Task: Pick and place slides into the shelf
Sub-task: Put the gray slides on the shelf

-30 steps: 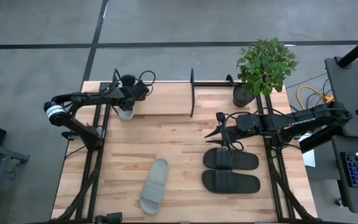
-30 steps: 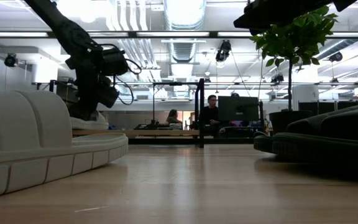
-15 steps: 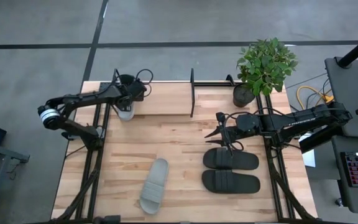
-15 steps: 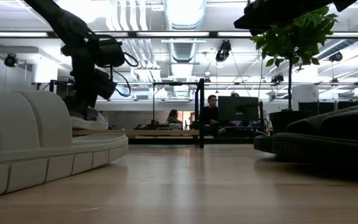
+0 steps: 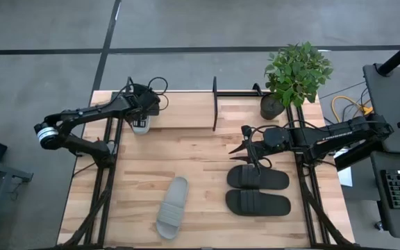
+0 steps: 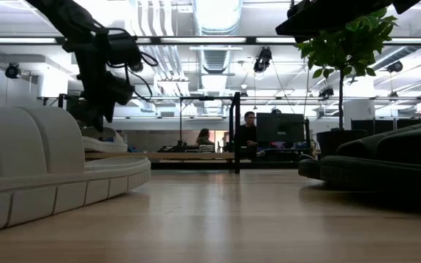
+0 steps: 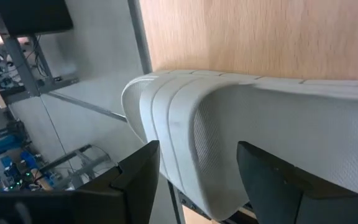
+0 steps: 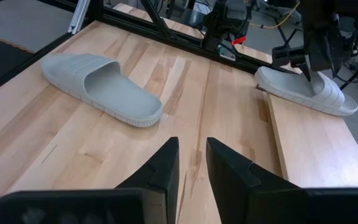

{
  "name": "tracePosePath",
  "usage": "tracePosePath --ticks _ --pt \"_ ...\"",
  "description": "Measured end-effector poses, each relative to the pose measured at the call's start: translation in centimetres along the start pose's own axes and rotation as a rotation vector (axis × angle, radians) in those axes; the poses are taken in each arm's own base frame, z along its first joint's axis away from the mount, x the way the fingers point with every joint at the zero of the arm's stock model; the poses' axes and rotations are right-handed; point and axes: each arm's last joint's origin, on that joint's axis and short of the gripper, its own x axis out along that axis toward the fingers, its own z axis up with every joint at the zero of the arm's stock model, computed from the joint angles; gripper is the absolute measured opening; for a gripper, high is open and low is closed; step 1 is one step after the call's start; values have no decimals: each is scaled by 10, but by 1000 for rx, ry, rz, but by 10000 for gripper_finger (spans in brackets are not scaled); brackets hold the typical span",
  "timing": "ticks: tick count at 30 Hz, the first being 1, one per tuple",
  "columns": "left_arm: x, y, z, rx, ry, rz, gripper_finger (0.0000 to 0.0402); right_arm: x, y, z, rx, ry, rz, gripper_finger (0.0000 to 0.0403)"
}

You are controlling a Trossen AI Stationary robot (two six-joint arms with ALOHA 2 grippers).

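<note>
Left gripper (image 5: 139, 119) is at the far-left end of the shelf (image 5: 186, 111), over a light grey slide (image 5: 139, 126) lying on the shelf's wood board near the table's far-left corner. Fingers (image 7: 142, 171) are spread to either side of the slide's strap; wrist view shows a gap on both sides, so it straddles the strap without clamping it. In the low view the gripper (image 6: 97, 109) hangs just above that slide (image 6: 104, 142).

Second light grey slide (image 5: 172, 207) lies on the table (image 5: 200, 153) near the front edge, left of centre, angled, well apart from the shelf.

Black pair: one slide (image 5: 258, 177) and the other (image 5: 257, 203) lie side by side right of centre, toward the front-right, on the table, not on the shelf.

Right gripper (image 5: 253, 151) hovers just beyond the far black slide, holding nothing; its fingers (image 8: 163, 165) sit close together with a narrow gap.

Potted plant (image 5: 294, 73) stands at the far-right corner, beside the shelf's right end.
</note>
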Motion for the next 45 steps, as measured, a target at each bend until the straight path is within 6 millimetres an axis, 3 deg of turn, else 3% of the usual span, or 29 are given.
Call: tracePosePath --ticks 5,14,22,32,45 --pt "-8 -1 -4 -2 -13 0 198 0 0 0 0 0 0 69" --pt "-23 -1 -5 -162 -111 -94 198 0 0 0 0 0 0 79" --pt "-56 10 7 -214 -296 -107 198 0 0 0 0 0 0 70" --pt "-101 22 21 -411 -722 -561 198 0 0 0 -4 3 -1 75" --pt "-111 1 38 -458 -737 -914 198 0 0 -1 -4 6 -1 69"
